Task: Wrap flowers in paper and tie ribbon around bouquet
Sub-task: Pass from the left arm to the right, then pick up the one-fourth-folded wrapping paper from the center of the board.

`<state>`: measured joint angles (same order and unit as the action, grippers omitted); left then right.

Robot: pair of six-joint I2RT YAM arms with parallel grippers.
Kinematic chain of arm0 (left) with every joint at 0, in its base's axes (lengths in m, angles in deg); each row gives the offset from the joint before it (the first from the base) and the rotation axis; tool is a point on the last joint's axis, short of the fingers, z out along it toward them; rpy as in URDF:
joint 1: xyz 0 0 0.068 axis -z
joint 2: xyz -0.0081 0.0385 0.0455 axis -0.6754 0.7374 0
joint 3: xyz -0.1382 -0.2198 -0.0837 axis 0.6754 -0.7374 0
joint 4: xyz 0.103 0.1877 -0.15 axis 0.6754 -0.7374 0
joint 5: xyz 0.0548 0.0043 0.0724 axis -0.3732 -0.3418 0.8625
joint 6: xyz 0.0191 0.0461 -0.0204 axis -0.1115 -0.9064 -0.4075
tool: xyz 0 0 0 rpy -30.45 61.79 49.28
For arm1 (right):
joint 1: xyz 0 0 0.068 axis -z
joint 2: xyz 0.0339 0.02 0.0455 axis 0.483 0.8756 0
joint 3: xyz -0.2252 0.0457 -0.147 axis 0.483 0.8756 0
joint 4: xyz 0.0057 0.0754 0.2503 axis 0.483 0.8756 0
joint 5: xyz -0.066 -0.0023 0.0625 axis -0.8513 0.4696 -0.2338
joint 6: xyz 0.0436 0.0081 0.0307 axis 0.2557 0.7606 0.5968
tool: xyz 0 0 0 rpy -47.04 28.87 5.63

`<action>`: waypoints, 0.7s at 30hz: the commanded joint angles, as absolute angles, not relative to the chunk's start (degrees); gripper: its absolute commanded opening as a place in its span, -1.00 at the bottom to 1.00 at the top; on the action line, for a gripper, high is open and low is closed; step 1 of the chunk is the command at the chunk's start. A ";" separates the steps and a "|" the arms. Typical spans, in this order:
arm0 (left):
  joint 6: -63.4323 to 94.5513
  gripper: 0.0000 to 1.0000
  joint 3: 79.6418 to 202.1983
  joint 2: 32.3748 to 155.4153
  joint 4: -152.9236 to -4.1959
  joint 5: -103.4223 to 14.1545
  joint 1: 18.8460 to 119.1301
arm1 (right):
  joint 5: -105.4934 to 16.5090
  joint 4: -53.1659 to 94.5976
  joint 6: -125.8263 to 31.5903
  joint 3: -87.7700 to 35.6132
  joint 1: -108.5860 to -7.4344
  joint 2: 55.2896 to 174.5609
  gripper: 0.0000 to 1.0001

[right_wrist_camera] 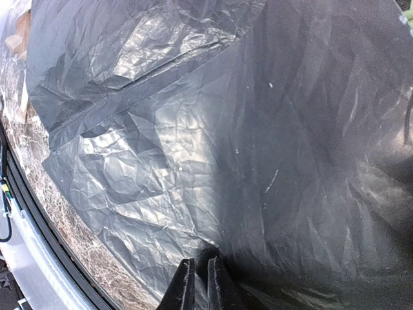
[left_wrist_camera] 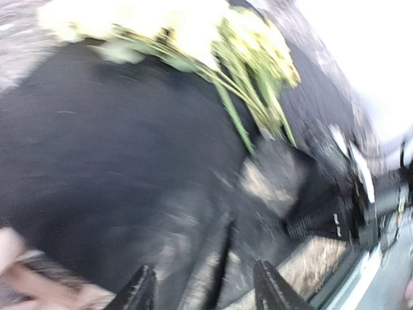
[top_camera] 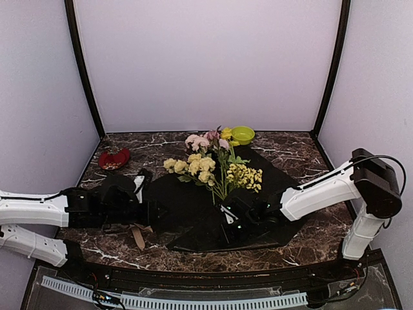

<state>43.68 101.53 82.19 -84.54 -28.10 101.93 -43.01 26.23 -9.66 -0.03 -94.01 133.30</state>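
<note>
Right pincer [right_wrist_camera: 201,284]: jaws almost together, clamped on a fold of the paper [right_wrist_camera: 161,161] at its near edge.
Left pincer [left_wrist_camera: 206,292]: jaws apart, raised well above the sheet's left part. A raised crease runs below them, clear of them.
Paper: spread open and crinkled, not rolled around the stems.
Flowers [top_camera: 210,165]: lying on the sheet's far half, heads away from the arms, stems pointing toward the right pincer.
Ribbon [top_camera: 137,237]: loose on the table by the sheet's near left corner, untied.
Progress: early. The flowers are laid on the paper, but wrapping, narrowing and tying all appear left to do.
Table [top_camera: 303,145]: dark marbled brown, with a green bowl [top_camera: 242,134] beyond the blooms and a red dish [top_camera: 113,159] at far left.
Room: pale lilac walls, black corner posts.
</note>
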 commanded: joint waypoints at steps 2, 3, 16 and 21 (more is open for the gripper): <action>50.21 -0.05 94.36 73.66 -92.19 -32.34 90.39 | -43.09 29.04 -9.29 0.30 -95.31 135.48 -0.82; 50.25 -0.06 93.65 73.82 -92.34 -34.26 88.24 | -43.13 29.05 -9.28 0.25 -95.34 135.50 -0.81; 50.97 0.02 93.27 86.79 -84.65 -40.67 81.48 | -43.84 29.34 -9.02 0.60 -95.65 135.11 -0.81; 49.51 0.01 95.08 91.02 -83.00 -39.62 81.43 | -43.96 29.49 -9.06 0.60 -95.67 134.80 -0.81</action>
